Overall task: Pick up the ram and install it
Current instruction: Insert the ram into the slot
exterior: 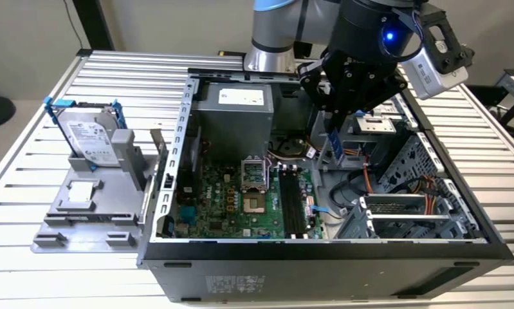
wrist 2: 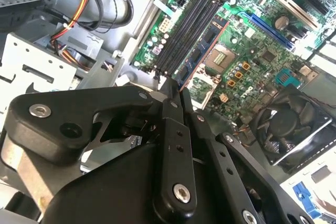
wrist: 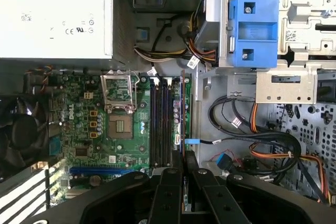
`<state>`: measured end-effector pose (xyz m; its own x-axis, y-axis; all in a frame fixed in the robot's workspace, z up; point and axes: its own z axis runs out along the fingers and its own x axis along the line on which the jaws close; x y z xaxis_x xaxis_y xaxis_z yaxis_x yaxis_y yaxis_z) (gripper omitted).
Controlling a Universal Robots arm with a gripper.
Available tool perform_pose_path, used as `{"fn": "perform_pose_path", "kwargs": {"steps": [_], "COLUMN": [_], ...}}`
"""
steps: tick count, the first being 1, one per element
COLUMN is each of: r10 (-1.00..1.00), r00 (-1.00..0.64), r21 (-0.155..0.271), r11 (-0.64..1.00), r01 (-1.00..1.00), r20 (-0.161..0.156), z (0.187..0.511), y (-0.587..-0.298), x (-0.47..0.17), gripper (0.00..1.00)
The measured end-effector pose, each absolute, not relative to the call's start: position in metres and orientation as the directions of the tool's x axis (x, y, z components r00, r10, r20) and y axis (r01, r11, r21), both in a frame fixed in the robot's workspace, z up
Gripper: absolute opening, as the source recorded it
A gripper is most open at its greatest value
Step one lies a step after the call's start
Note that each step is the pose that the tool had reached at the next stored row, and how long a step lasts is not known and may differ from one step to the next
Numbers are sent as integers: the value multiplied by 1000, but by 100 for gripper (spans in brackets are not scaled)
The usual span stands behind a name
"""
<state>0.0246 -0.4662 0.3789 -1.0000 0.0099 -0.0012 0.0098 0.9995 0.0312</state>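
The arm is poised over the open computer case and the gripper is clamped on the ram, fingers pinched onto its two flat faces. Taking the exterior view as a clock face, the ram hangs at six o'clock from the gripper, a thin bluish strip held on edge above the motherboard. The black memory slots lie at about seven o'clock from its lower end, apart from it, so to my eye nothing is seated yet.

In the first wrist view the ram runs out from between the fingertips of the gripper, parallel to the memory slots and just beside them, on the side nearer the cables. In the second wrist view the ram shows the same lie along the slots.

Doing this well, I'd say, means keeping the board square to the slot, centred over its length, and pressing evenly, with no twist.

Well off at nine o'clock, the hard drive stands on the bench, out of play.
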Motion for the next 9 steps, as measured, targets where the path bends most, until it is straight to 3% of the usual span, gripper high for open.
{"fn": "perform_pose_path", "kwargs": {"steps": [9], "r10": [10], "r00": [-1000], "r21": [35], "r11": [999], "r01": [10], "r20": [-1], "z": [379], "y": [-466], "x": [25], "gripper": [0]}}
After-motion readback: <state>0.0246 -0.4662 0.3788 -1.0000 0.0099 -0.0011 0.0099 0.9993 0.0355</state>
